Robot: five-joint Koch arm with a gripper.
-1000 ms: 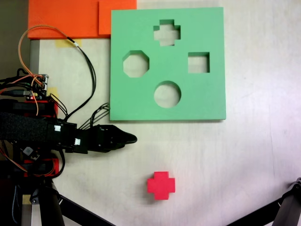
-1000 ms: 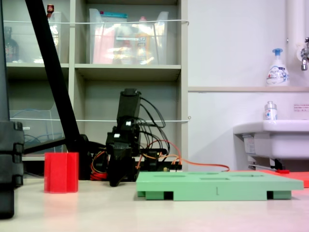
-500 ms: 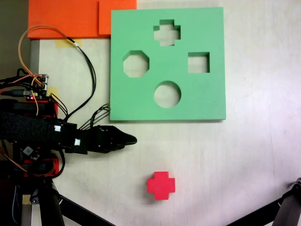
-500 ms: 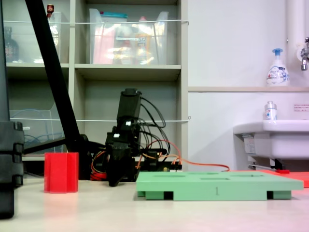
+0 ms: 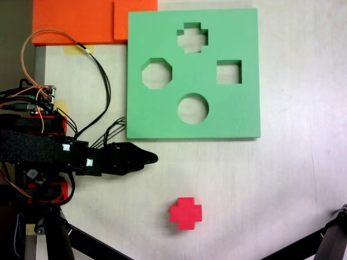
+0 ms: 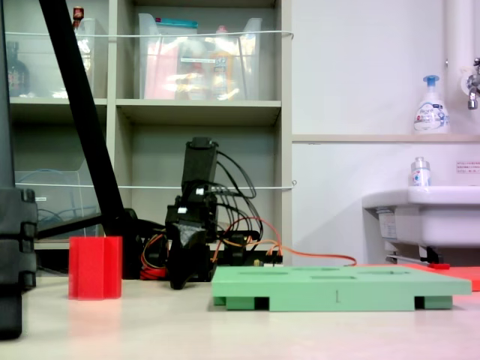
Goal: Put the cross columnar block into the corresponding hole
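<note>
Red plus-shaped foam block stood on the counter, apart from the black gripper. Gripper was partly open and empty, below the green foam board's plus-shaped cutout.

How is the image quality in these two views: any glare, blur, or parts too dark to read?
In the fixed view from above, light is even and soft; the cross columnar block and green board are sharp, but the black claw merges into one dark shape. In the low fixed view, the table reflects a faint sheen, and the claw is dim against the shelves.
</note>
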